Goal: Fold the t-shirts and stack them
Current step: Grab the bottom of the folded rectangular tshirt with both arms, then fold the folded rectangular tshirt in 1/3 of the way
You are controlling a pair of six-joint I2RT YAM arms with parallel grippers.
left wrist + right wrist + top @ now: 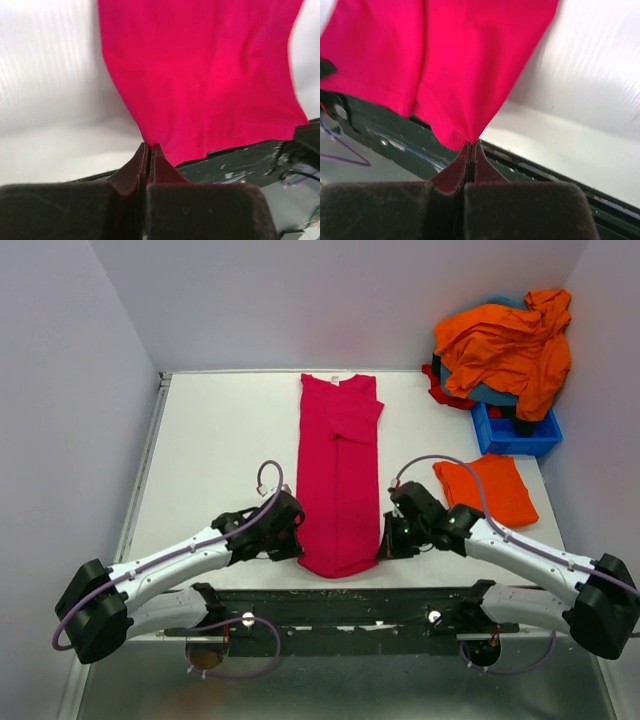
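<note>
A magenta-pink t-shirt (338,475) lies folded into a long narrow strip down the middle of the table, neck label at the far end. My left gripper (297,545) is shut on the shirt's near left hem corner (150,142). My right gripper (385,545) is shut on the near right hem corner (470,140). A folded orange t-shirt (485,490) lies flat to the right. More orange (510,345), teal and red tees are heaped on the blue bin.
The blue plastic bin (515,435) stands at the far right corner under the heap. The dark mounting rail (340,610) runs along the table's near edge, just below the shirt's hem. White walls close the back and sides.
</note>
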